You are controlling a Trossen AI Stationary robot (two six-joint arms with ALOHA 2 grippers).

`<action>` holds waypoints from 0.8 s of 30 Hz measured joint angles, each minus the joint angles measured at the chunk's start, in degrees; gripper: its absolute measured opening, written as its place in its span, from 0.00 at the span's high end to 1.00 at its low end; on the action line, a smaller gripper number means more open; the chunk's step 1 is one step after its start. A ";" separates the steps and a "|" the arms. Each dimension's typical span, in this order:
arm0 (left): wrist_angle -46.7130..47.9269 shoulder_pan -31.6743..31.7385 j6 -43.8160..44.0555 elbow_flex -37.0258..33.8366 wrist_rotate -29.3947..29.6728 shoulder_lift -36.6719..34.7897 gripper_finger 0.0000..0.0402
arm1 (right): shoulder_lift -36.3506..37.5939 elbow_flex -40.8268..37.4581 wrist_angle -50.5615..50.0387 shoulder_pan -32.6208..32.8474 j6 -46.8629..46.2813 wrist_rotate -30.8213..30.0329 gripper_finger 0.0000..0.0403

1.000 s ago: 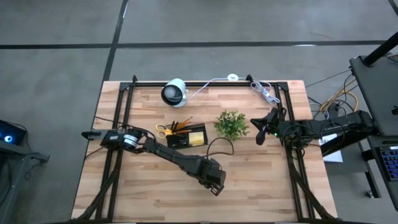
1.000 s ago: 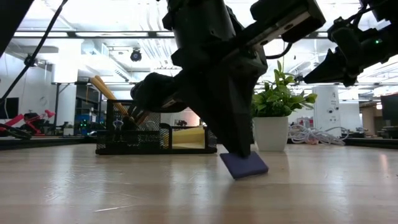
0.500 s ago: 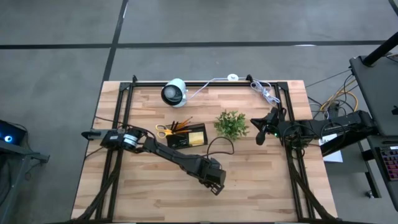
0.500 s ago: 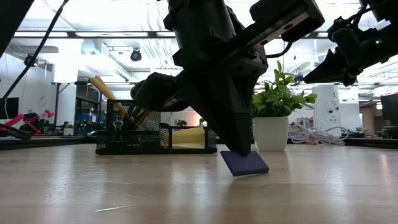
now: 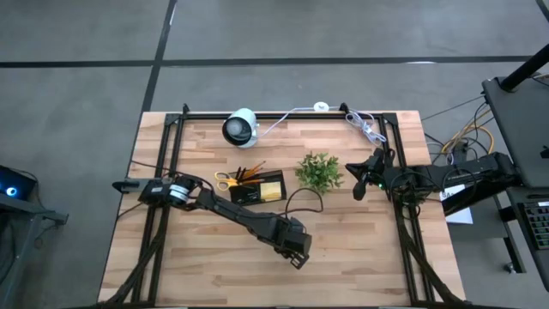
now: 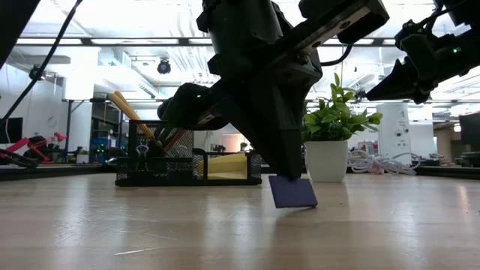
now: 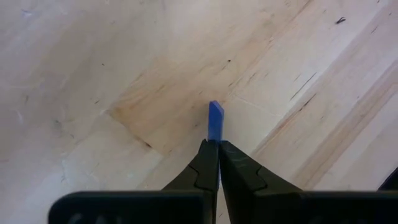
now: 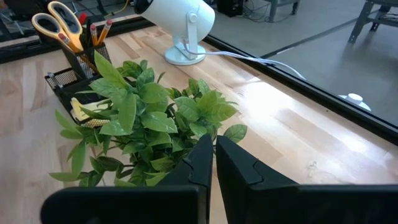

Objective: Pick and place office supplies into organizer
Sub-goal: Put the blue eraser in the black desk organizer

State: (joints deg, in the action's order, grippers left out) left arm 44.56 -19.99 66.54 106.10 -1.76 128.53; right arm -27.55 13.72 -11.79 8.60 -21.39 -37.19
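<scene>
A small flat blue piece is at the near middle of the table, with my left gripper shut on it and slanting steeply down. The wrist view shows the piece edge-on. Farther back stands the black mesh organizer, which holds orange pencils, yellow-handled scissors and a yellow sticky-note pad. My right gripper waits shut above the table's right side, beside the plant. My left gripper pinches the blue piece's upper edge between its two fingertips, coming steeply from above. The piece hangs upright below the fingers. Its lower edge is right at the tabletop, and I cannot tell whether it touches.
A potted green plant stands right of the organizer. A white round camera-like device and a white cable lie at the far edge. Bare wood stretches along the near part of the table.
The blue piece has come up a little in my left gripper's hold. It stood slanted with one corner down; now its lower edge is nearly level. The gripper itself has kept its place and stayed shut.
</scene>
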 joint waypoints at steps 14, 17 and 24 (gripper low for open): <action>-0.27 0.00 0.47 0.00 -0.09 0.00 1.00 | 0.00 0.00 0.01 0.00 0.00 0.00 0.97; -0.79 -0.07 0.50 0.00 -0.11 0.00 1.00 | 0.00 0.00 0.02 0.00 0.00 0.01 0.97; -2.15 -0.33 0.55 -0.02 -0.22 0.00 1.00 | -0.04 0.00 0.02 0.00 0.00 0.02 0.97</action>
State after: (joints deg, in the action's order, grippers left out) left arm 42.40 -20.32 67.09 106.08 -1.98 128.53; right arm -27.59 13.72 -11.78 8.60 -21.39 -37.17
